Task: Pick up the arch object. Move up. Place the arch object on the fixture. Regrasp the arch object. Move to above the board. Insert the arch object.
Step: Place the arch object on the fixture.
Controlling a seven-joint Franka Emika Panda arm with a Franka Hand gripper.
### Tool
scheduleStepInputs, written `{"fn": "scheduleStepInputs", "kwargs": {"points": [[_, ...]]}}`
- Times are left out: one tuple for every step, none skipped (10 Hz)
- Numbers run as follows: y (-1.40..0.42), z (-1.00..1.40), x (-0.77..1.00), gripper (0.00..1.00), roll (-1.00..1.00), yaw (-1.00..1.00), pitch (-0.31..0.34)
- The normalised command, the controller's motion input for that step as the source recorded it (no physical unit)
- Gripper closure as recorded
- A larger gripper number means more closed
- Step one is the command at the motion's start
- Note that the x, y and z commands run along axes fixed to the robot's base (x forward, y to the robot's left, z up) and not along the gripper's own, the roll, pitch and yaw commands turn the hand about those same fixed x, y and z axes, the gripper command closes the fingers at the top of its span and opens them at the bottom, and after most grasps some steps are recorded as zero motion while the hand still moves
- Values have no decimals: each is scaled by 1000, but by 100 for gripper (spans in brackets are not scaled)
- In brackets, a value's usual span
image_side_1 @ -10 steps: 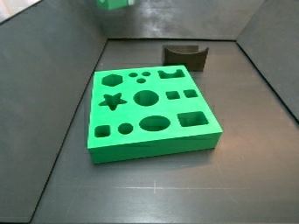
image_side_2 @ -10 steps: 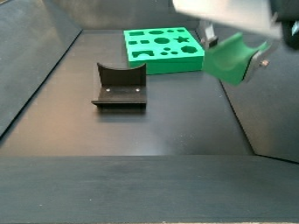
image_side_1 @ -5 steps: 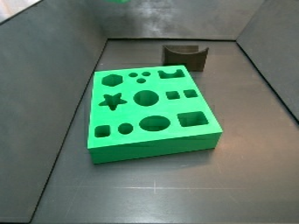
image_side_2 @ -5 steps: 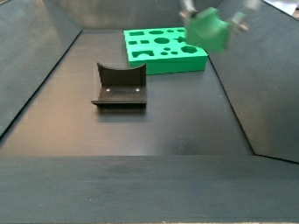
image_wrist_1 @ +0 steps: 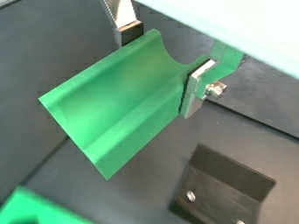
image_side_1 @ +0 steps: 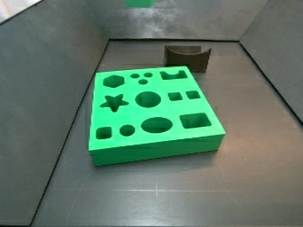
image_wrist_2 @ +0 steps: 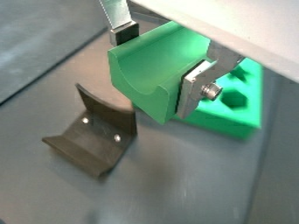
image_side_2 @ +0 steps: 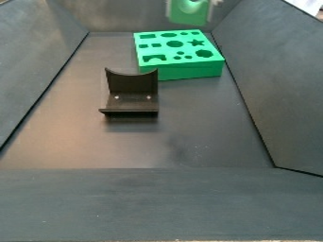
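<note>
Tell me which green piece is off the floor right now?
The arch object, clamped between the gripper fingers above the fixture; the board lies flat.

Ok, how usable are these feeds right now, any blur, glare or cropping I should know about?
In both wrist views the arch object is in the foreground, edges soft, clamped in the end effector. In a side view the piece is cropped at the top edge and blurred. Soft glare on the floor; board and fixture sharp.

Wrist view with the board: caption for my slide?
Gripper holds green arch object above dark fixture, green board behind.
</note>
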Motion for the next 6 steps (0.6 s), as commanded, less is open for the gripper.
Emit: {"fn": "scheduleStepInputs", "kwargs": {"points": [[-387, 24, 1000, 100, -58, 769, -23], [-319, 11, 1000, 100, -62, 521, -3], [-280, 7, 1000, 100, -65, 391, 7], [-188, -2, 1000, 100, -70, 172, 34], [-140, -4, 957, 100, -71, 111, 44], [-68, -5, 804, 100, -73, 56, 65]]}}
